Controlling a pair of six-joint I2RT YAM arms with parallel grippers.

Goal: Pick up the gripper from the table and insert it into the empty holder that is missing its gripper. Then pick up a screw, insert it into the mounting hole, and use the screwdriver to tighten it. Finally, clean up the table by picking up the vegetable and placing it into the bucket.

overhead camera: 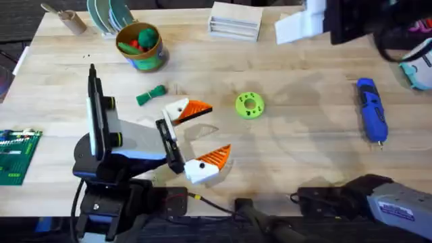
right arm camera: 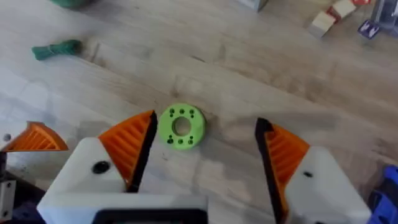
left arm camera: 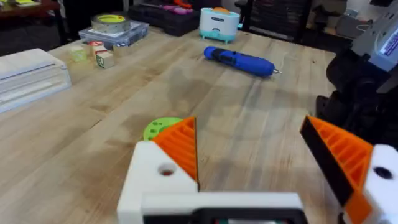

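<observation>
Right of centre on the counter [overhead camera: 297, 135], screwdriver [overhead camera: 371, 118] lies near-far, tip near. Vegetable [overhead camera: 150, 95] lies crosswise beside bucket [overhead camera: 140, 46]. Left claw [overhead camera: 196, 138] and right claw [right arm camera: 202, 149] both gape empty; green disc [overhead camera: 249, 104] sits between.

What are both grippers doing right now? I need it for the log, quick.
Left gripper: open, holding nothing.
Right gripper: open, holding nothing, over the green disc.

Pale wooden table [overhead camera: 297, 128], dark floor beyond its edge.
</observation>
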